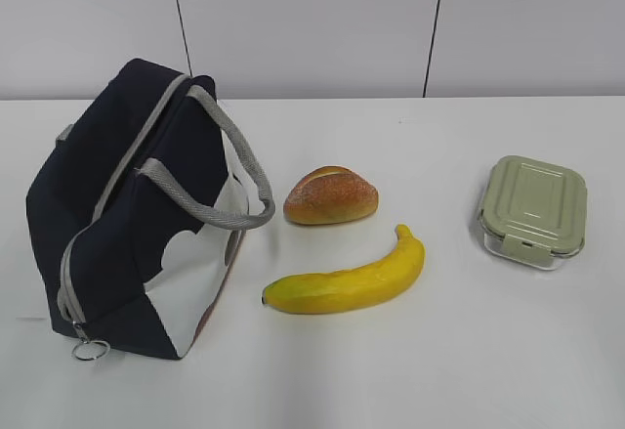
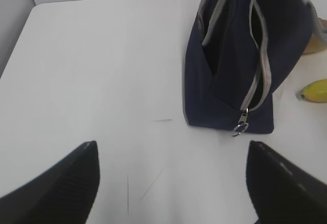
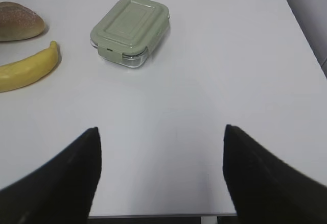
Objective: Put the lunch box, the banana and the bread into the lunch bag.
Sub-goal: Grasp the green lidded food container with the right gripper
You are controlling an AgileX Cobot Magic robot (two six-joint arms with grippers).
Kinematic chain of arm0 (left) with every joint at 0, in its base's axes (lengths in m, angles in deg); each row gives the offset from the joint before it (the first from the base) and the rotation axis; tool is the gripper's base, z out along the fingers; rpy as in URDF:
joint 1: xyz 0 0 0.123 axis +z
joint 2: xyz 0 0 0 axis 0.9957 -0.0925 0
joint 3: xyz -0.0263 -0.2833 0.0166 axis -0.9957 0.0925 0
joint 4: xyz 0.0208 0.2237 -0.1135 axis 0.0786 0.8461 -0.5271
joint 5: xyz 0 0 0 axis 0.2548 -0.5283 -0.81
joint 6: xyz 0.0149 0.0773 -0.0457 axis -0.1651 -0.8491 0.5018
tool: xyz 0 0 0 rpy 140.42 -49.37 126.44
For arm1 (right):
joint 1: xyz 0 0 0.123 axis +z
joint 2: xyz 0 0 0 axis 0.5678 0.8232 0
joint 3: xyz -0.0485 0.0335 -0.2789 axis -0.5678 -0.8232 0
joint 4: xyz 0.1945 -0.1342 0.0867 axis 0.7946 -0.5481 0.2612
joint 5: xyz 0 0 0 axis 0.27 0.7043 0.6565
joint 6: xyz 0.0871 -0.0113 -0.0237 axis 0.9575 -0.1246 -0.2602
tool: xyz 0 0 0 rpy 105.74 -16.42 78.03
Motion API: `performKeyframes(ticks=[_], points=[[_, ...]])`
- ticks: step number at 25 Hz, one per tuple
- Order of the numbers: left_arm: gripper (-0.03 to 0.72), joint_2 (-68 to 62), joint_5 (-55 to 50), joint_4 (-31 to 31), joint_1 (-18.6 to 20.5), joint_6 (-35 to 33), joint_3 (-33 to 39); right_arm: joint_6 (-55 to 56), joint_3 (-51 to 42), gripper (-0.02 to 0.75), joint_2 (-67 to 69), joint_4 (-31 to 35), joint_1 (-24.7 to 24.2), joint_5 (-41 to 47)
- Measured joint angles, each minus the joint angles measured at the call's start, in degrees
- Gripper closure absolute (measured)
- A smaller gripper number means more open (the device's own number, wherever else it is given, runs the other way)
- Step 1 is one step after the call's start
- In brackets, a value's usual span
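The navy lunch bag [image 1: 127, 214] stands at the left of the table, zipper open, ring pull [image 1: 89, 350] at its near end. It also shows in the left wrist view [image 2: 230, 66]. The bread [image 1: 330, 195] lies right of the bag. The banana [image 1: 347, 280] lies in front of the bread. The lunch box [image 1: 533, 210] with its green lid sits at the right and shows in the right wrist view [image 3: 130, 31]. My left gripper [image 2: 171, 147] is open and empty, short of the bag. My right gripper [image 3: 161, 132] is open and empty, short of the lunch box.
The white table [image 1: 439, 370] meets a pale wall at the back. Its near edge shows in the right wrist view [image 3: 153, 215]. The banana [image 3: 25, 68] and the bread [image 3: 18, 21] lie at that view's left.
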Motion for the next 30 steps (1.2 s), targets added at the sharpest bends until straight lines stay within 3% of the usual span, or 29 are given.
performKeyframes(ticks=[7,13,20,26,30], points=[[0.017,0.0,0.0,0.0,0.0,0.0,0.0,0.0,0.0,0.169,0.0,0.0,0.0,0.0],[0.092,0.0,0.0,0.0,0.0,0.0,0.0,0.0,0.0,0.171,0.0,0.0,0.0,0.0],[0.111,-1.4,-0.4,-0.3,0.0,0.0,-2.8,0.0,0.0,0.172,0.0,0.0,0.0,0.0],[0.111,-12.4,1.8,-2.0,0.0,0.0,-9.2,0.0,0.0,0.172,0.0,0.0,0.0,0.0],[0.111,-22.9,4.9,-7.5,-0.4,-0.2,-12.8,0.0,0.0,0.172,0.0,0.0,0.0,0.0]])
